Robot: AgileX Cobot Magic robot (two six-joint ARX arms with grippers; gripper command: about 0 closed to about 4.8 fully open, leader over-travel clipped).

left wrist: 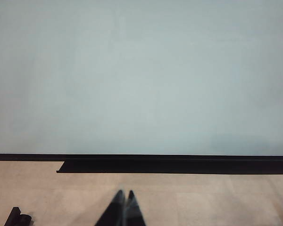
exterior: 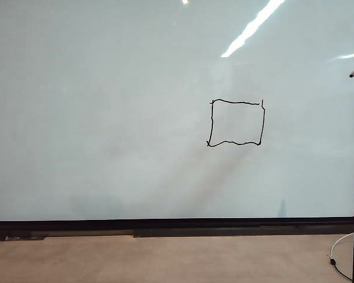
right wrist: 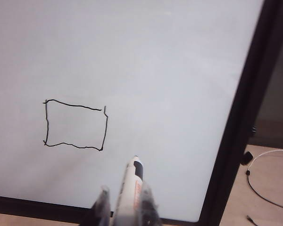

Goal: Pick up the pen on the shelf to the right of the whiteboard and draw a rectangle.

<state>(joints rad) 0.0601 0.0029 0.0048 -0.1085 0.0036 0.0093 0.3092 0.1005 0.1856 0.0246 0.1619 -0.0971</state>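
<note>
slim white marker pen [right wrist: 130,181], light, stiff, slick: right hand [right wrist: 125,200] clamps mid-barrel, clear of the glossy whiteboard's [right wrist: 132,47] black-outlined rectangle [right wrist: 75,125]; left hand [left wrist: 124,200] pinched shut, empty, below whiteboard.

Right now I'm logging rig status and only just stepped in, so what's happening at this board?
A rectangle is drawn in thin black line on the whiteboard, its top right corner not quite tidy. The right gripper is shut on the pen, held off the board toward its right edge, the tip clear of the drawing. The left gripper is shut and empty, low in front of the board's bottom frame. The drawing looks done.
</note>
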